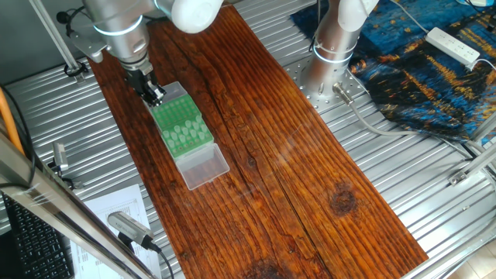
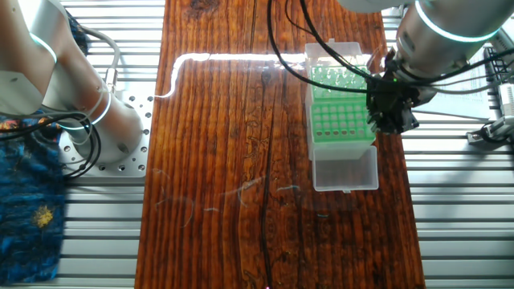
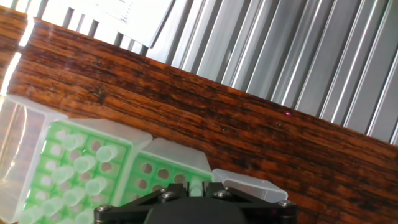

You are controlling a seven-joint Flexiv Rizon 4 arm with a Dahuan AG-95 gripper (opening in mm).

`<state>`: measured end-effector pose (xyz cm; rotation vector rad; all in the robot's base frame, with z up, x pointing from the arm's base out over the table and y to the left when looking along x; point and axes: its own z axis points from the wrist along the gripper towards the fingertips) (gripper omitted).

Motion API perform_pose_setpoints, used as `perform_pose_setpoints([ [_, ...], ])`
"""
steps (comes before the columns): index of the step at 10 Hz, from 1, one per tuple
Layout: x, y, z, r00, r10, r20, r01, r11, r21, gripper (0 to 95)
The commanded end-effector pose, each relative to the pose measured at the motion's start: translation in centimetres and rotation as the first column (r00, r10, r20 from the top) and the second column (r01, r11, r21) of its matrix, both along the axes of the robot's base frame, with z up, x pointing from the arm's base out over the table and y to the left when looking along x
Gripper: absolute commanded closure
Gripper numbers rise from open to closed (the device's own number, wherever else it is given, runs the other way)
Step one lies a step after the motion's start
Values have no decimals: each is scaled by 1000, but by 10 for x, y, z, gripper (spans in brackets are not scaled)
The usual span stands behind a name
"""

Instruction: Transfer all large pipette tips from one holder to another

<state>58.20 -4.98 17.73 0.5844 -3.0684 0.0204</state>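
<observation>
Over the green rack (image 1: 180, 124) on our bench (image 1: 294, 178), we poise the fingers (image 1: 154, 96), nearly closed, with a pipette tip (image 3: 104, 152) between them; next comes careful alignment.

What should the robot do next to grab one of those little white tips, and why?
Probably nothing more: the tool already has a tip between its fingers. In the fixed views it hangs at one end of the green rack, while the tips stand clustered farther along. The hand view shows one tip between the fingers, the others off to one side. The tool is nearly closed.
</observation>
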Motion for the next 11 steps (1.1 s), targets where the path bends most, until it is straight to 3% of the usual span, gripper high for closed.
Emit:
perform_pose_setpoints([
  [1, -3, 0, 6, 1000, 10, 0, -10, 1000, 2, 950],
  [11, -6, 3, 44, 997, 74, -3, -74, 997, -1, 950],
])
